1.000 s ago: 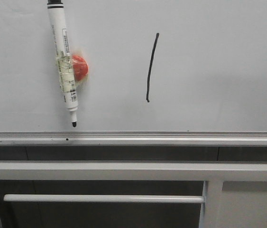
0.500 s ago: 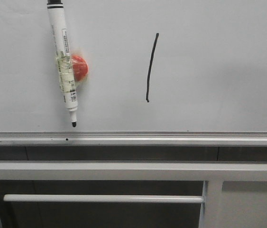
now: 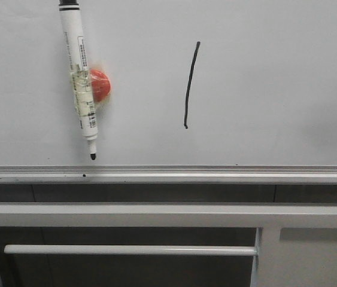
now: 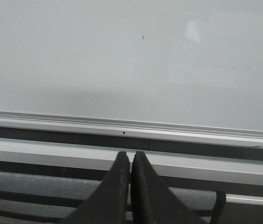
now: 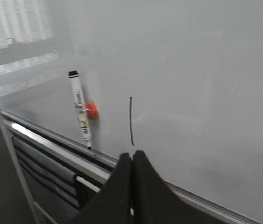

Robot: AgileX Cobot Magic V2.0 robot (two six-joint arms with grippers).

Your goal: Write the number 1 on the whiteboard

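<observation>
The whiteboard fills the upper front view, with a silver rail along its lower edge. On it stands the number 1, a thin black stroke leaning slightly; the right wrist view shows the number 1 too. A white marker pen hangs tip down on the board, taped to an orange-red magnet. Neither gripper shows in the front view. My left gripper is shut and empty, below the board's rail. My right gripper is shut and empty, away from the board, below the stroke.
White metal frame bars run under the board, with a thinner rod lower down and a vertical post at the right. Dark gaps lie between the bars. The pen and magnet show in the right wrist view.
</observation>
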